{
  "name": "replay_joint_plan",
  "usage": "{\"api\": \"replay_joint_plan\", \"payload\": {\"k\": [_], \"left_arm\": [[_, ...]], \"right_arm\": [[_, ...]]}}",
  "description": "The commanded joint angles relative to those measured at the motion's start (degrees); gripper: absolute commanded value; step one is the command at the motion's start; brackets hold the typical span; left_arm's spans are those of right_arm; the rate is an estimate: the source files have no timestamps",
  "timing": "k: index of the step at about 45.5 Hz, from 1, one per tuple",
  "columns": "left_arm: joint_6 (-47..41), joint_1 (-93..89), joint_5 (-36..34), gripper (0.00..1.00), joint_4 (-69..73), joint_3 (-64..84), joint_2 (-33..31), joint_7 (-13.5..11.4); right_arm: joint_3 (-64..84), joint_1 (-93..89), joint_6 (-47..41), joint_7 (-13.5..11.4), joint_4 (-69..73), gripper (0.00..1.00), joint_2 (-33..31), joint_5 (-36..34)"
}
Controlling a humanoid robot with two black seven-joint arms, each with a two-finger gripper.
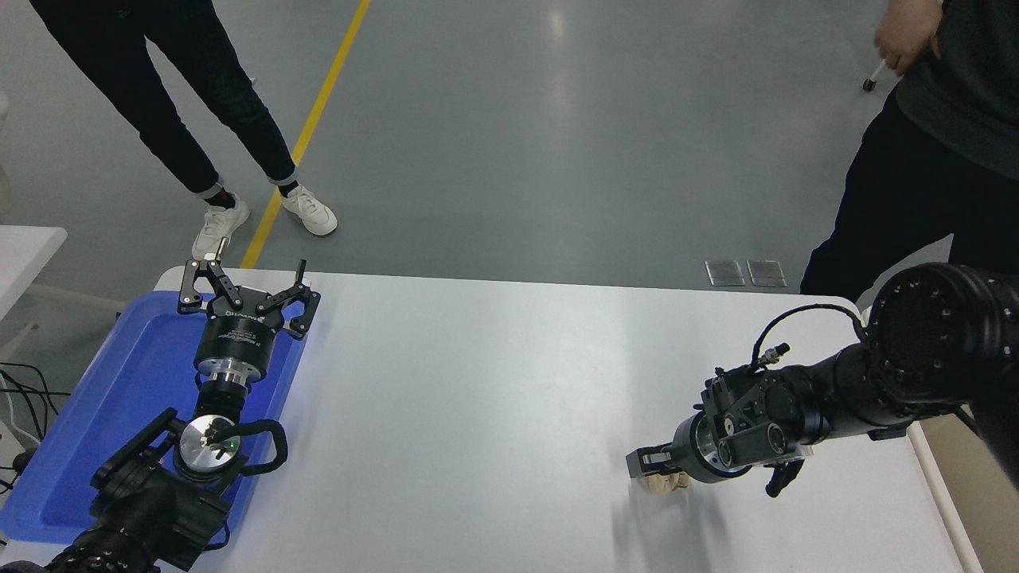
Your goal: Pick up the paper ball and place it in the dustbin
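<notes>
The paper ball (665, 482) is a small beige wad on the white table (478, 382), right of the middle and near the front. My right gripper (708, 476) comes in from the right edge and points down at the table. Its fingers are spread wide, and the left fingertip (645, 461) sits right over the ball, partly hiding it. I cannot tell if it touches the ball. Only the dustbin's (939, 493) cream rim and a strip of its beige interior show at the table's right edge, under the right arm. My left gripper (247, 290) is parked, open and empty.
A shallow blue tray (95, 414) lies at the table's left end under the left arm. A person in dark trousers and white shoes (306, 208) stands beyond the far left corner. Another person (915, 191) stands at the far right corner.
</notes>
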State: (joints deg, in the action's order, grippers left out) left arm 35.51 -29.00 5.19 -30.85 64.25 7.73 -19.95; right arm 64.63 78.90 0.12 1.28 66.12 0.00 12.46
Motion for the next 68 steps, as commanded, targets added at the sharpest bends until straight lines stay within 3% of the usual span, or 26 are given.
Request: {"api": "replay_joint_plan", "payload": {"k": [1,4,7,24,33,48,68], "left_arm": [[0.0,0.0,0.0,1.0,0.0,0.0,0.0,0.0],[0.0,0.0,0.0,1.0,0.0,0.0,0.0,0.0],[0.0,0.0,0.0,1.0,0.0,0.0,0.0,0.0],[0.0,0.0,0.0,1.0,0.0,0.0,0.0,0.0],[0.0,0.0,0.0,1.0,0.0,0.0,0.0,0.1],[0.0,0.0,0.0,1.0,0.0,0.0,0.0,0.1],[0.0,0.0,-0.1,1.0,0.0,0.0,0.0,0.1]], "right_arm": [[-0.2,-0.3,0.4,0.0,-0.1,0.36,0.0,-0.5],[-0.2,-0.2,0.5,0.0,0.0,0.27,0.0,-0.5],[-0.1,-0.2,0.5,0.1,0.1,0.0,0.0,-0.3],[0.8,4.9,-0.2,0.6,4.4,0.0,0.0,0.5],[1.8,16.3,-1.4,0.7,14.0,0.0,-6.0,2.0],[6.6,38.2,-12.9,0.7,25.5,0.0,-14.5,4.9],[9.3,56.6,-30.0,0.6,26.8,0.0,-21.4,9.2]]}}
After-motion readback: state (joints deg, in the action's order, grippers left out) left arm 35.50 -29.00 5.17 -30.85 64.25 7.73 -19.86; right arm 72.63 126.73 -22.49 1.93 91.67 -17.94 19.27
